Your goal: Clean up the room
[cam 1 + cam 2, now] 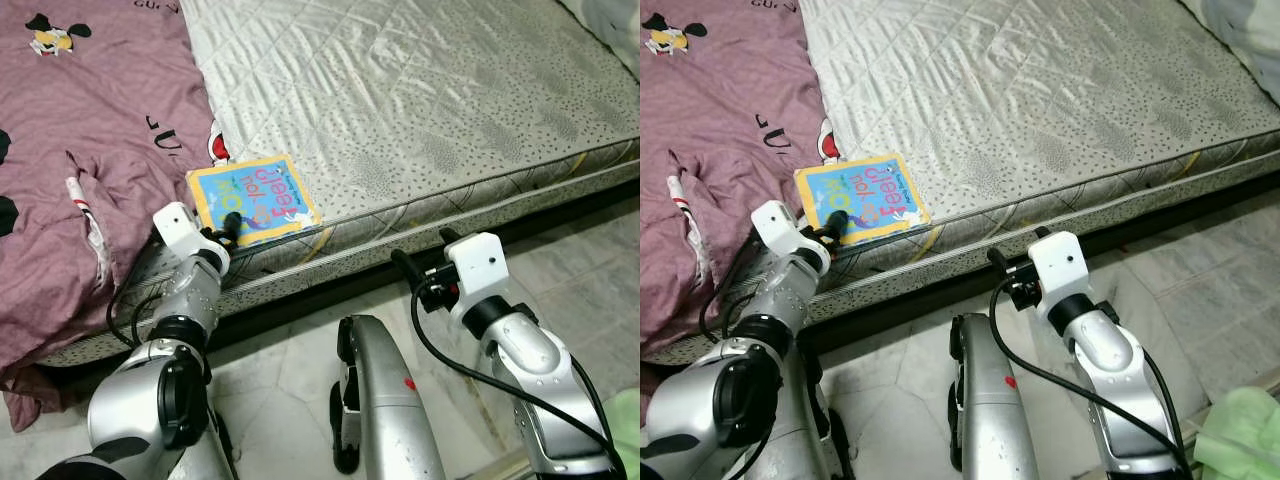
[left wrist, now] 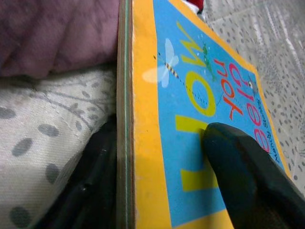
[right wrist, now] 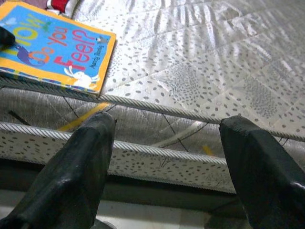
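**Left end effector clamped on the picture book at the mattress edge**

You see a children's book [image 1: 252,199] with a yellow border and a blue cover lying flat on the grey dotted mattress [image 1: 420,110], close to the front edge of the bed. Its far corner is just beside the purple blanket [image 1: 90,130], which covers the left part of the bed and hangs down over the edge toward the floor.

Your left end effector [image 1: 228,232] is at the near corner of the book. In the left wrist view, one black finger [image 2: 248,181] presses on the top of the cover, on the yellow letters, and the other finger [image 2: 90,191] sits under the book edge, against the mattress fabric. So the fingers are closed on the book, one above and one below.

Your right end effector [image 3: 167,157] is in front of the side of the mattress, higher than the top surface, and well apart from the book. Its two fingers stand wide from each other and hold nothing; between them you see the corded seam of the mattress side.

The floor [image 1: 560,270] under the bed edge is pale tile. At the lower right corner of the right eye view a piece of green cloth [image 1: 1240,440] is near the right arm.
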Robot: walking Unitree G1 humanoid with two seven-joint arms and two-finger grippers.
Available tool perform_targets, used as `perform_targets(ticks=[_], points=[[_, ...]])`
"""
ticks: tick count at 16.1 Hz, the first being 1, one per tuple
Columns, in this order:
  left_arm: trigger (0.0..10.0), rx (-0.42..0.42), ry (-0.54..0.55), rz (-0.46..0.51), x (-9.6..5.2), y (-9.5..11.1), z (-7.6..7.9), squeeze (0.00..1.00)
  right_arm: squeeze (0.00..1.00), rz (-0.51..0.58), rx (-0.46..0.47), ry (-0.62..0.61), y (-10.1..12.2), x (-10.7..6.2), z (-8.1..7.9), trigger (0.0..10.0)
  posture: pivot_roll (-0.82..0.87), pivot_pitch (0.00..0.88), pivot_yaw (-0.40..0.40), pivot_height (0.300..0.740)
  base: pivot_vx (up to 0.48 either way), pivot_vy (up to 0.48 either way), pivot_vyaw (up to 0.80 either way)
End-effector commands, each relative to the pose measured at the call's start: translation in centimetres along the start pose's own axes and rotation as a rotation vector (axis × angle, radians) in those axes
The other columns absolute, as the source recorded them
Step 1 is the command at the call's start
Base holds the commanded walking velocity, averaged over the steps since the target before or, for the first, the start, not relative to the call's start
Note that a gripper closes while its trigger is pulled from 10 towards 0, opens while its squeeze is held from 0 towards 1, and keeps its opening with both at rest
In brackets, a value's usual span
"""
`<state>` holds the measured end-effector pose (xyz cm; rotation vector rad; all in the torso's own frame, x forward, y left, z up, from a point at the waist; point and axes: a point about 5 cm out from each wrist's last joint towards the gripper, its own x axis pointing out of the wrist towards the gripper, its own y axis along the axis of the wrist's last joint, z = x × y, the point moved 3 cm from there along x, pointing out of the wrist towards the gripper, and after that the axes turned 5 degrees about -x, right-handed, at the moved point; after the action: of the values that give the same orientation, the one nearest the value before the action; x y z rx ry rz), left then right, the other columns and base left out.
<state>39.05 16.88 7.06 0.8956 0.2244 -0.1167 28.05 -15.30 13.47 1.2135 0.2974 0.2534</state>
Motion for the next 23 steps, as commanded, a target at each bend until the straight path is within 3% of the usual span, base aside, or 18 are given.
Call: perform_targets(ticks=[1,11,15,17,18,19,20,23], points=[[0.0,-0.008,-0.003,-0.015,0.0,-0.3,0.1,0.0,0.0,-0.012,-0.008,-0.011,-0.4,-0.1,0.3,10.0,-0.22,0.144,-0.088,0.54,0.0,0.0,0.0],[0.0,0.018,0.014,0.075,0.5,2.7,0.1,0.0,0.0,0.076,-0.043,-0.018,0.9,2.9,0.9,10.0,-0.18,0.033,-0.061,0.54,0.0,0.0,0.0],[0.0,0.053,0.021,0.116,0.7,4.4,0.3,0.0,0.0,0.118,-0.044,-0.019,1.6,4.5,1.0,10.0,-0.14,0.0,-0.057,0.54,0.0,0.0,0.0],[0.0,0.089,0.025,0.11,0.6,4.2,-0.1,0.0,0.0,0.129,-0.044,-0.015,1.7,4.8,0.8,10.0,-0.14,0.0,-0.054,0.54,0.0,0.0,0.0],[10.0,0.135,0.061,0.116,0.5,4.2,-0.6,0.0,0.0,0.126,-0.043,-0.018,1.3,4.7,1.0,10.0,-0.13,0.0,-0.052,0.54,0.0,0.0,0.0],[10.0,0.127,0.074,0.117,0.4,4.2,-0.8,0.0,0.0,0.124,-0.042,-0.02,1.2,4.6,1.0,10.0,-0.13,0.002,-0.051,0.54,0.0,0.0,0.0],[10.0,0.107,0.092,0.105,0.2,3.7,-1.4,1.0,0.0,0.118,-0.038,-0.025,0.9,4.3,1.0,10.0,-0.13,0.016,-0.05,0.54,0.0,0.0,0.0],[10.0,0.089,0.096,0.064,0.0,2.4,-2.0,1.0,0.0,0.095,-0.032,-0.024,0.2,3.3,0.5,10.0,-0.15,0.067,-0.053,0.54,0.0,0.0,0.0]])
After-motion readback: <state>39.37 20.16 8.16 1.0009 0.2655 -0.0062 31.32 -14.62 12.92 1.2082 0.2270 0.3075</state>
